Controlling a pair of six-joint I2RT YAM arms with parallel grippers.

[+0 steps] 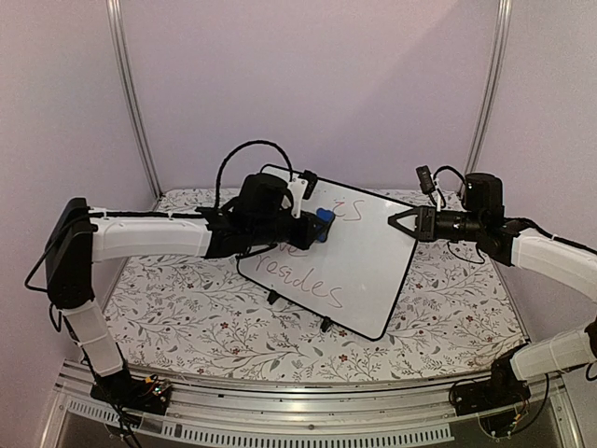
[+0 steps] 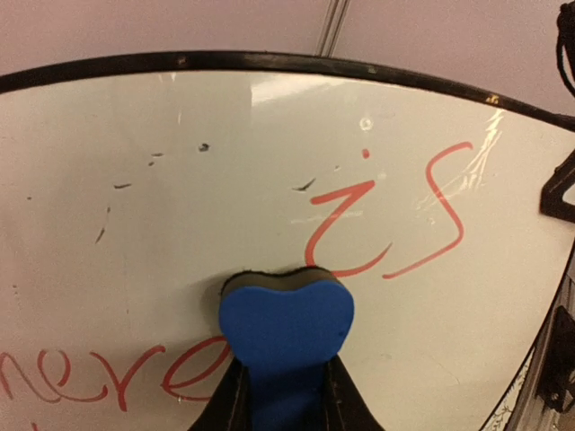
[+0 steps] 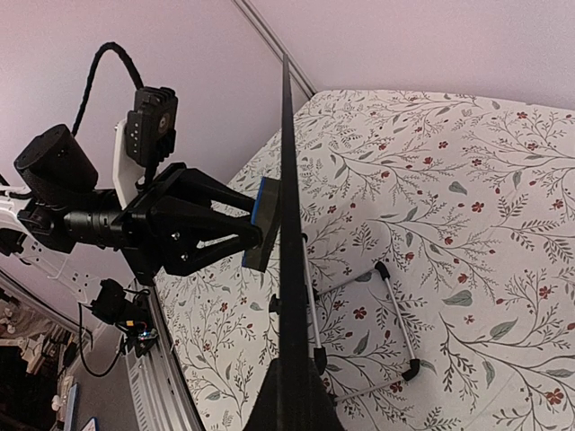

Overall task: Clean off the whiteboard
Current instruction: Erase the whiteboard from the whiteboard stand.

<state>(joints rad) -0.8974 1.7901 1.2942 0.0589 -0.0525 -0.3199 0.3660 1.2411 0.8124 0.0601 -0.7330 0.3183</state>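
whiteboard [image 1: 359, 261], propped upright, red handwriting

One whiteboard [image 1: 373, 271] is being counted, with two black feet [image 1: 326, 325] being shown along its 6 o'clock edge. One blue eraser [image 1: 323, 225] is being seen near the board's centre. Two arms are being counted: the left arm [image 1: 149, 238] at 9 o'clock, the right arm [image 1: 550, 254] at 3 o'clock. One table [image 1: 448, 317] is being counted.

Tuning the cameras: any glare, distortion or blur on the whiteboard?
Left wrist view: glare streaks on the whiteboard near its top and right, rim bowed by the lens. Right wrist view: board edge-on, near end blurred dark. Top view: evenly lit, no glare.
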